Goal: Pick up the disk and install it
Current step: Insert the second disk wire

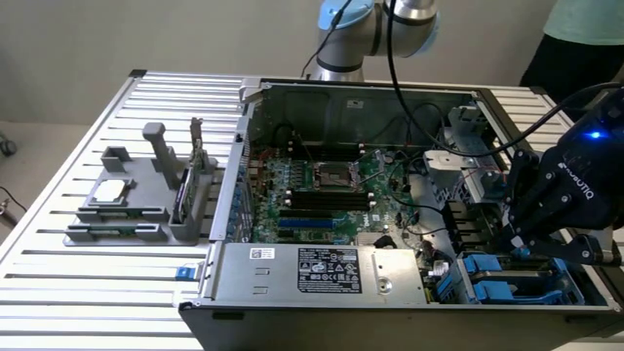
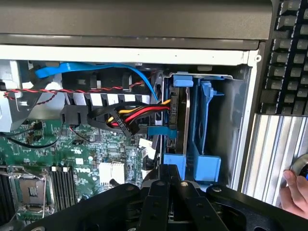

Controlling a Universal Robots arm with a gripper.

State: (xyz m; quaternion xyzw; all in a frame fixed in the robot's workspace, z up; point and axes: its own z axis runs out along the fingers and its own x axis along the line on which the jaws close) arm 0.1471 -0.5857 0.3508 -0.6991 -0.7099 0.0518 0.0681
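the pincer (image 1: 522, 245) is closing shut just above the disk (image 2: 185, 122), which is already sitting in the computer case's (image 1: 292, 300) drive bay (image 2: 231, 125).

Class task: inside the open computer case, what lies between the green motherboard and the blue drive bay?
A bundle of red, yellow and black cables runs from above the motherboard to the drive bay, seen in the wrist view.
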